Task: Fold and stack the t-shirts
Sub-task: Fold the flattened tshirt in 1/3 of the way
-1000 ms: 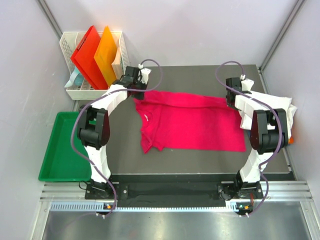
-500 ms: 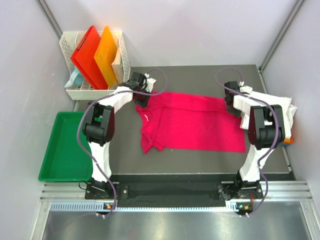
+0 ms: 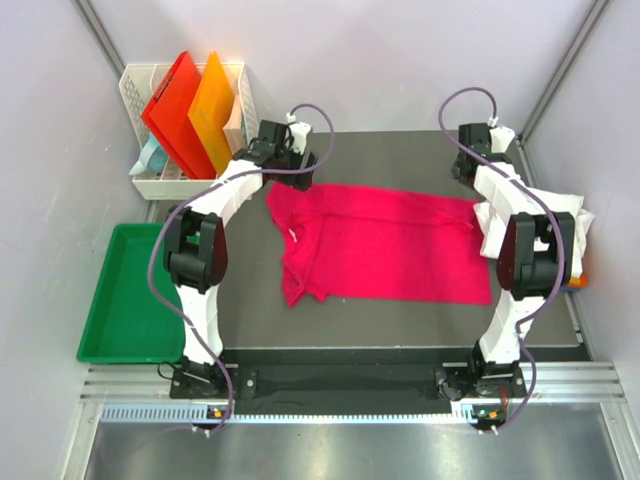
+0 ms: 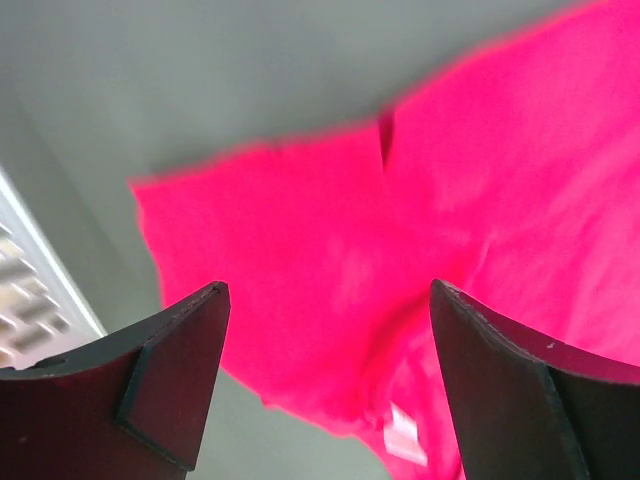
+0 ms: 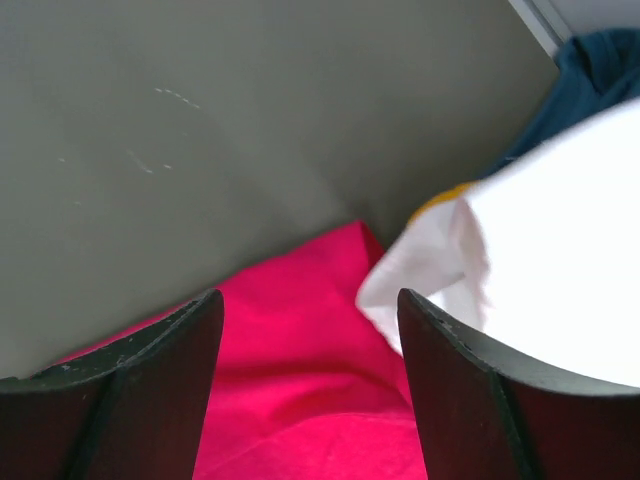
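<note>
The bright magenta-pink cloth t-shirt (image 3: 385, 245) lies flat mid-frame on the dark bench (image 3: 400, 155), its long axis running left to right. The left gripper (image 3: 283, 166) and the right gripper (image 3: 466, 172) hover over its two far corners, equally near, jaws open and empty.

T-shirt (image 3: 385, 250) at centre, tray (image 3: 112, 305) left, basket (image 3: 160, 187) behind tray, folded shirts (image 3: 565, 205) right

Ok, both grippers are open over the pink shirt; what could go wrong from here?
The white shirt sits right at the far right corner of the pink shirt, beside the right gripper, so a regrasp there might catch both. The left side below the left gripper lies bunched and uneven, so the next fold may come out crooked.
</note>
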You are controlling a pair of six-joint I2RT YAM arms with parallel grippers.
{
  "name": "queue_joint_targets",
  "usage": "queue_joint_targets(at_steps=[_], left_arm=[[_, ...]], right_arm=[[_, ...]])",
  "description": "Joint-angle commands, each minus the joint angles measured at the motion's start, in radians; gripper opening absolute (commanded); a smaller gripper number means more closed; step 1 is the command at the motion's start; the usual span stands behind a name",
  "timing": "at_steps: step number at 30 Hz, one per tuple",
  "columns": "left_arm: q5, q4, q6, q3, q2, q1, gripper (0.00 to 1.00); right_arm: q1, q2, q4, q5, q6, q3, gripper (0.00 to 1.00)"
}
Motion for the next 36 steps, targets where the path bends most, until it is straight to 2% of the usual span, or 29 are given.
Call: queue_joint_targets(at_steps=[1, 2, 5, 6, 7, 10, 15, 21, 31, 36], left_arm=[[-0.013, 0.060, -0.038, 0.091, 0.043, 0.000, 0.84], [-0.020, 0.060, -0.039, 0.097, 0.066, 0.000, 0.84], [-0.020, 0.066, -0.039, 0.111, 0.108, -0.001, 0.80], [-0.020, 0.066, -0.042, 0.121, 0.118, -0.001, 0.79], [-0.020, 0.063, -0.044, 0.129, 0.141, -0.001, 0.77], [-0.013, 0.036, -0.055, 0.183, 0.198, -0.001, 0.71], [0.026, -0.021, -0.061, 0.256, 0.266, -0.003, 0.54], [0.024, -0.038, -0.035, 0.256, 0.293, -0.006, 0.42], [-0.080, -0.109, -0.049, 0.402, 0.407, -0.003, 0.14], [-0.143, -0.161, -0.046, 0.515, 0.485, 0.005, 0.11]], right_arm=[[0.005, 0.065, -0.019, -0.052, -0.012, 0.070, 0.69], [0.007, 0.076, 0.010, -0.081, -0.015, 0.054, 0.67], [0.007, 0.123, 0.046, -0.136, -0.021, 0.052, 0.34], [0.007, 0.142, 0.039, -0.150, -0.019, 0.066, 0.11], [0.008, 0.178, 0.027, -0.161, -0.013, 0.093, 0.00], [0.011, 0.234, 0.000, -0.195, -0.002, 0.139, 0.00], [0.020, 0.245, -0.002, -0.209, 0.007, 0.130, 0.00], [0.020, 0.294, -0.046, -0.224, -0.012, 0.176, 0.00], [0.016, 0.478, -0.215, -0.249, -0.030, 0.444, 0.00], [0.002, 0.558, -0.287, -0.265, -0.033, 0.608, 0.01]])
